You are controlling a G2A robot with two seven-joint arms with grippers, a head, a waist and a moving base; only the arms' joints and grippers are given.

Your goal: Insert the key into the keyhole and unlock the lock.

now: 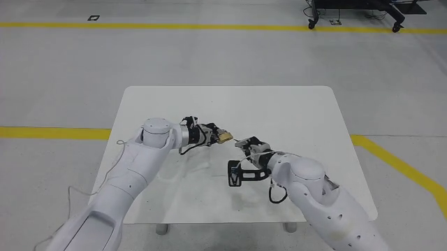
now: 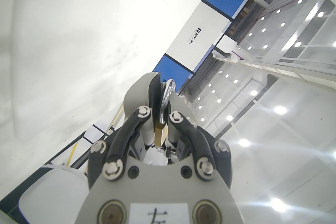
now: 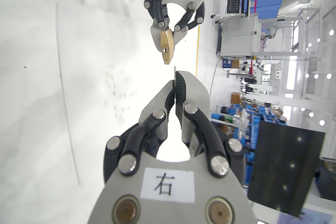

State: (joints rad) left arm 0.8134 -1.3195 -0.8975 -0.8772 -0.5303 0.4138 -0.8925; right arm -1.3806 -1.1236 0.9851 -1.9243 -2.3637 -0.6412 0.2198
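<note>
My left gripper [image 1: 211,134] is shut on a brass padlock [image 1: 223,137] held above the white table [image 1: 293,111]. In the left wrist view the fingers [image 2: 152,93] pinch the silver shackle [image 2: 167,93], and the brass body [image 2: 160,134] lies back between them. The right wrist view faces the padlock [image 3: 167,47], whose keyhole [image 3: 164,49] points at my right gripper [image 3: 175,78]. That gripper is shut on a thin key [image 3: 175,71], seen edge-on and sticking out past the fingertips. A small gap separates the key's tip from the padlock's bottom. In the top view the right gripper [image 1: 246,144] sits just right of the padlock.
Both grippers hang over the middle of the table, with bare white surface all around them. The table's front edge [image 1: 209,221] lies near the arms' elbows. Yellow floor lines [image 1: 209,26] run beyond the table.
</note>
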